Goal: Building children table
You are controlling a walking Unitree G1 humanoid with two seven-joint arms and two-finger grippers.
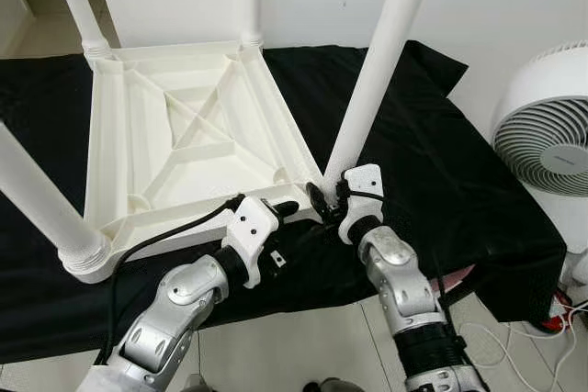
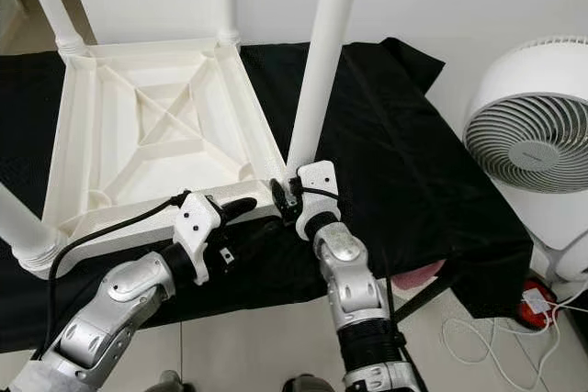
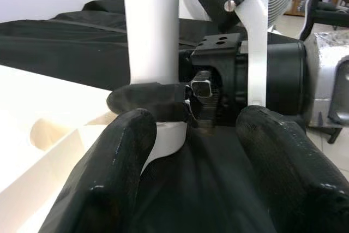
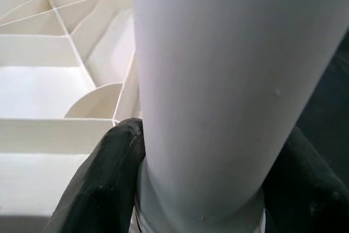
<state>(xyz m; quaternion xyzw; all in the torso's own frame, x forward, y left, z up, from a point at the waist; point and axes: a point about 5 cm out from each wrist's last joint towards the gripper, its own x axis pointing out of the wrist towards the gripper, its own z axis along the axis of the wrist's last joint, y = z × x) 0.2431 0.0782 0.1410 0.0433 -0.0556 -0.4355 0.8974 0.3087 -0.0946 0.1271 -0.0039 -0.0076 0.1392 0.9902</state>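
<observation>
Plastic, white and ribbed with diagonal struts underneath, the upturned children's table [image 1: 184,130] lies top-down on a black cloth [image 1: 432,144] that drapes a low surface. Round, smooth legs rise from its corners. The right gripper [image 2: 292,192] is clenched around the base of the near-right leg [image 1: 377,71], its black fingers [image 4: 103,184] pressed to either side of the tube just above the socket. The left gripper [image 1: 292,209] hovers beside that corner with its rubbery fingers spread, grasping nothing. A round white fan [image 1: 547,126] stands on the right
</observation>
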